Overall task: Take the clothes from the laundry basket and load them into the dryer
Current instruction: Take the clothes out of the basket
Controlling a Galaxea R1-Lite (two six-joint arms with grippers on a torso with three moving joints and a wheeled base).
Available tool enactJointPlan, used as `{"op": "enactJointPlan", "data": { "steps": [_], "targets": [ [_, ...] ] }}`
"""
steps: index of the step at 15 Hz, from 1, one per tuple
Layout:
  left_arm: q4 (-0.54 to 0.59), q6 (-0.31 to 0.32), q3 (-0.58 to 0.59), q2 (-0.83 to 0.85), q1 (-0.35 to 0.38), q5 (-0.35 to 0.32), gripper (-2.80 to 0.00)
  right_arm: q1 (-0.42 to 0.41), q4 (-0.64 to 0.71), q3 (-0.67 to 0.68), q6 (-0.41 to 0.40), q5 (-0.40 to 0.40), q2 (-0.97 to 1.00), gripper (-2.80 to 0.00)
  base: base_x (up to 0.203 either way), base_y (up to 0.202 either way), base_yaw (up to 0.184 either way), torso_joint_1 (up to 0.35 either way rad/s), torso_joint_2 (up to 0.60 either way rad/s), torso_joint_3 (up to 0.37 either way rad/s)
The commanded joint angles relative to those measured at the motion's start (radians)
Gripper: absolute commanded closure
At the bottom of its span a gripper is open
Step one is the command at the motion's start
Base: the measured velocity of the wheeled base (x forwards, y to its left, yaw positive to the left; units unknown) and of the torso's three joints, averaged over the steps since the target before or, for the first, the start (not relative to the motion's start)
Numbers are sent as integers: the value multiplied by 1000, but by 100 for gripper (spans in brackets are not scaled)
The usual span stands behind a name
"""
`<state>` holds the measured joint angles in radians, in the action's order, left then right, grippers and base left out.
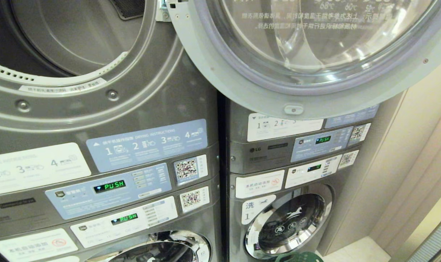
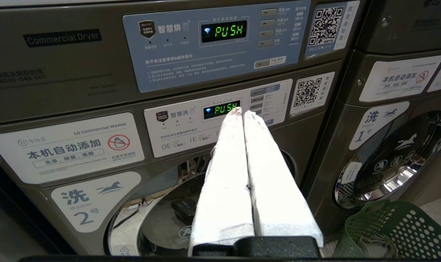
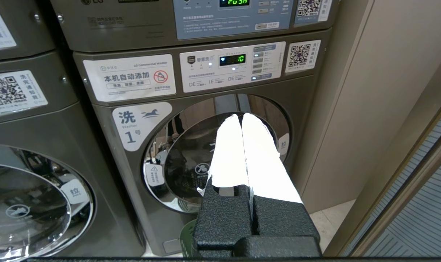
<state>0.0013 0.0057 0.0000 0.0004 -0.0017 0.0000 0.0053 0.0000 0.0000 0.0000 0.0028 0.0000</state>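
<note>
Risk, door: open dryer door [image 1: 315,72] swung out across the neighbouring stack at upper right; likely to be struck by an arm lifting clothes if raised too far right of the drum.
Risk, wrong machine: washer doors [image 2: 391,160] sit directly below the dryers, close to basket level; easy to mistake the lower porthole for the target.
Risk, grasp: basket contents barely visible; a blind reach could catch the perforated wall instead of cloth.
Left gripper [image 2: 241,112]: fingers pressed together, holding nothing, pointed at the washer control panel of the left stack.
Right gripper [image 3: 241,117]: fingers pressed together, empty, pointed at the washer door of the right stack.
Laundry basket [image 2: 398,229]: green, perforated, on the floor at the foot of the right stack, in front of its washer door; below and well apart from both grippers.
Clothes: not clearly visible inside the basket.
Dryer drum [image 1: 75,40]: open, upper left stack, above both grippers.
Progress: judged at the very start, nothing picked up.
</note>
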Motion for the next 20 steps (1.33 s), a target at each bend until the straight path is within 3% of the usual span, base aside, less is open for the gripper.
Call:
{"op": "enactJointPlan", "data": {
  "steps": [1,20],
  "targets": [
    [0,0,2,-2,0,0,0,1,2,0,-4,0,0,0,0,0,0,-91,174,90],
    [-4,0,2,0,4,0,0,1,0,0,-3,0,0,0,0,0,0,-122,264,140]
  ]
}}
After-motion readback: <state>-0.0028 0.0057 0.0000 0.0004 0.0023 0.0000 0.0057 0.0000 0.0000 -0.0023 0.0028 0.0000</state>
